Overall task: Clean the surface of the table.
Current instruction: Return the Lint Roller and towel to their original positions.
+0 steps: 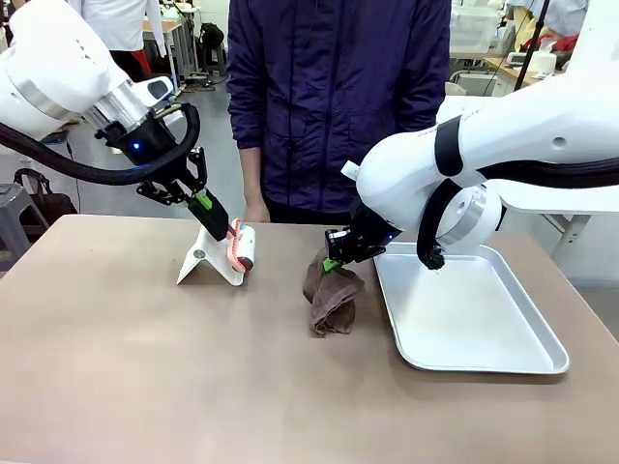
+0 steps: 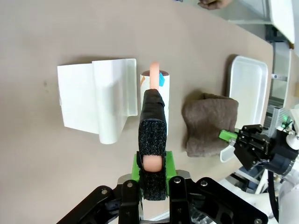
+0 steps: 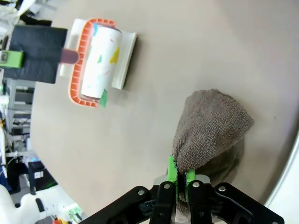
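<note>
My left gripper (image 1: 206, 208) (image 2: 152, 164) is shut on the orange handle of a lint roller (image 1: 241, 247) (image 2: 155, 91) (image 3: 100, 63), whose white roll is in the air just beside a white plastic stand (image 1: 211, 259) (image 2: 96, 105) at the far left of the taupe table (image 1: 145, 377) (image 2: 56, 32) (image 3: 187, 46). My right gripper (image 1: 334, 263) (image 3: 180, 175) is shut on the top of a brown cloth (image 1: 331, 298) (image 3: 210, 130) (image 2: 208, 122), which hangs from it and bunches on the table beside the tray.
A shallow silver metal tray (image 1: 503, 362) (image 2: 247, 81) lies at the right of the table, close to the cloth. A person in a dark jacket (image 1: 338, 97) stands at the far edge, one hand (image 1: 256, 211) near the stand.
</note>
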### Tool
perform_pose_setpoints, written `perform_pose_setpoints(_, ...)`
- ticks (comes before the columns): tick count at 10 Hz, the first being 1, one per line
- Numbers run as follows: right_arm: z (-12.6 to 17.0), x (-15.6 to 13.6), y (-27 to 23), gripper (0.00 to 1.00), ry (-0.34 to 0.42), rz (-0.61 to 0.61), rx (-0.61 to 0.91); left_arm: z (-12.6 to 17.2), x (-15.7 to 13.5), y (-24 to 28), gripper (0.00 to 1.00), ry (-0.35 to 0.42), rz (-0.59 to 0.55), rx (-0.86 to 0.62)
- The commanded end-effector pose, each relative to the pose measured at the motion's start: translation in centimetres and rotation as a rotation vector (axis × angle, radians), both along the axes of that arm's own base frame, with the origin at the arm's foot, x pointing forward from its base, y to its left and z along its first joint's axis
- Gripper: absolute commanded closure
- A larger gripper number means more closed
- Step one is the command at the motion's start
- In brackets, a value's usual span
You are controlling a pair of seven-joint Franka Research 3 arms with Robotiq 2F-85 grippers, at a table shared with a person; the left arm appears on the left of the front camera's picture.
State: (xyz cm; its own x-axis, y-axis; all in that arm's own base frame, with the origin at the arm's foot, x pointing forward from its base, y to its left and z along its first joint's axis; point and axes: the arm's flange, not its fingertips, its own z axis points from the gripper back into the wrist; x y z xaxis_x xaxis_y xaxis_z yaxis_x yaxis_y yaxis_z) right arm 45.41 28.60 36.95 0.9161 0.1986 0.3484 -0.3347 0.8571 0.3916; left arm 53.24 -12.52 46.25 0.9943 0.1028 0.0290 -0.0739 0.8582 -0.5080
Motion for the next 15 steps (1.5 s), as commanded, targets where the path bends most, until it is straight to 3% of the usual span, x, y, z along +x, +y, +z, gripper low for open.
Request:
perform_pose_setpoints(1, -0.5, 0.2, -0.2, 0.93, -0.027, -0.009, 0.004, 0.3, 0.4, -0.5, 0.78, 0.01, 0.0, 0.032)
perform_pose_setpoints(9, -1.1, 0.0, -0.2, 0.93, -0.006, -0.016, 0.001, -1.8, 0.6, 0.7, 0.78, -0.021, 0.019, 0.05)
perform_pose_setpoints(15, -0.9, -0.1, 0.0, 0.93, -0.003, -0.006, -0.01, -2.4, 0.8, 0.3, 0.78, 0.008, 0.011, 0.063)
